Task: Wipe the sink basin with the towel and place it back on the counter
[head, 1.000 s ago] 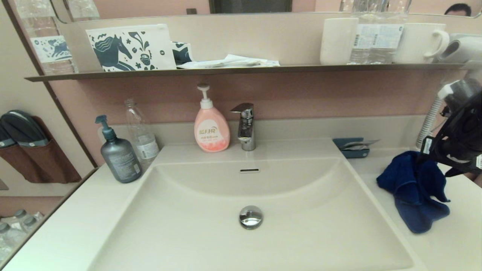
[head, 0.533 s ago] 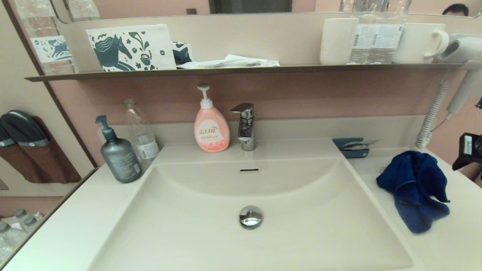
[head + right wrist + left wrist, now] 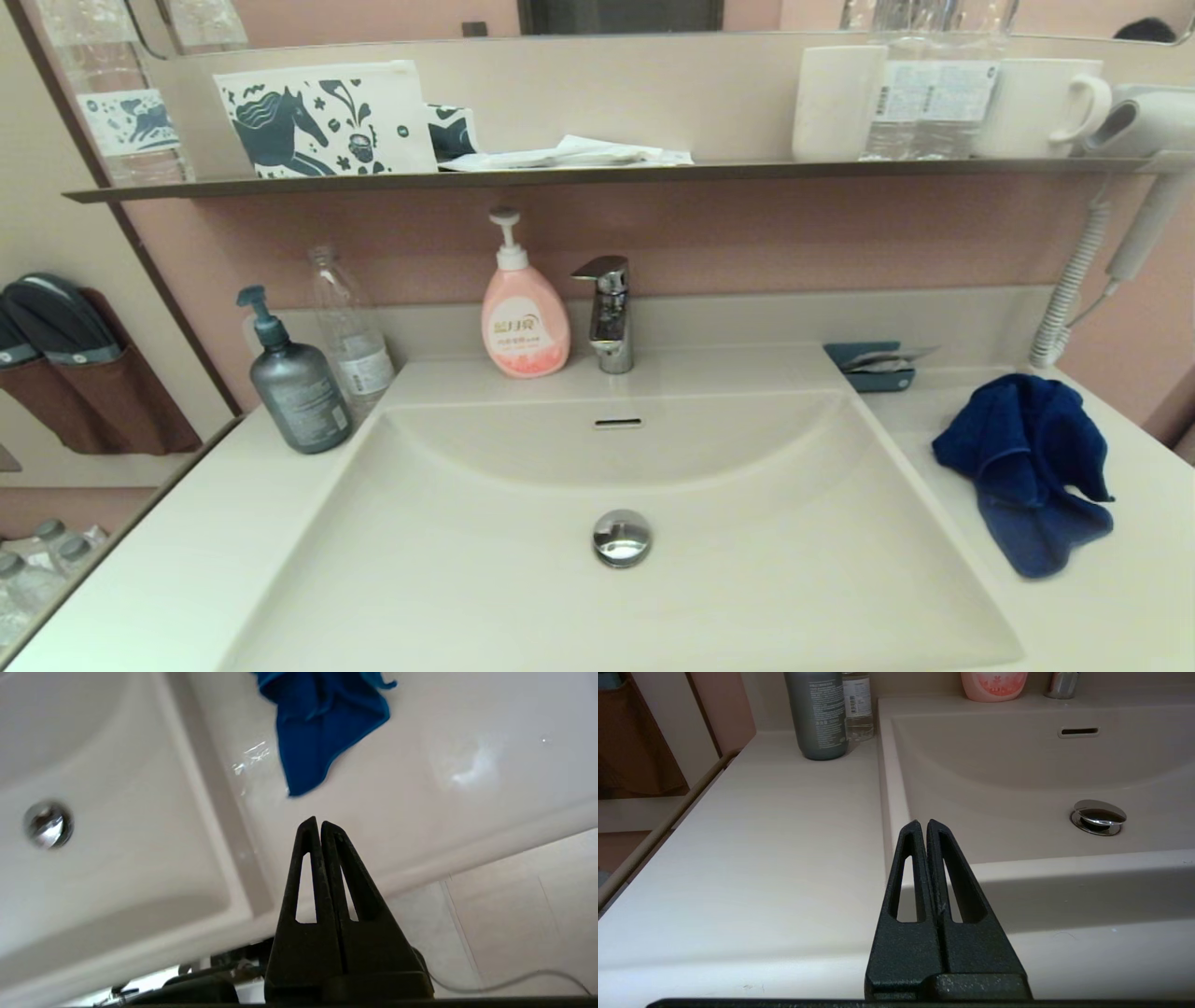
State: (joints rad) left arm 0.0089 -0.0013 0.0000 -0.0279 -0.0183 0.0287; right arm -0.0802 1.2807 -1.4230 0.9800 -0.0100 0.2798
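Note:
The dark blue towel [image 3: 1027, 471] lies crumpled on the cream counter [image 3: 1120, 607] to the right of the sink basin [image 3: 523, 579], which has a chrome drain plug [image 3: 622, 538] and an overflow slot [image 3: 619, 423]. Neither arm shows in the head view. My right gripper [image 3: 319, 823] is shut and empty, hanging above the counter's front edge, with the towel [image 3: 322, 723] a short way beyond its tips. My left gripper [image 3: 922, 823] is shut and empty near the basin's front left corner, over the left counter [image 3: 775, 835].
A faucet [image 3: 609, 313], pink soap dispenser [image 3: 523, 317], grey pump bottle [image 3: 294, 383] and clear bottle [image 3: 350, 327] stand along the back. A teal tray [image 3: 873, 366] sits behind the towel. A dark shelf [image 3: 597, 173] holds cups and pouches; a hair dryer [image 3: 1134, 121] hangs at right.
My right arm has drawn back to the right, away from the towel, and left the head view. The towel stays on the counter.

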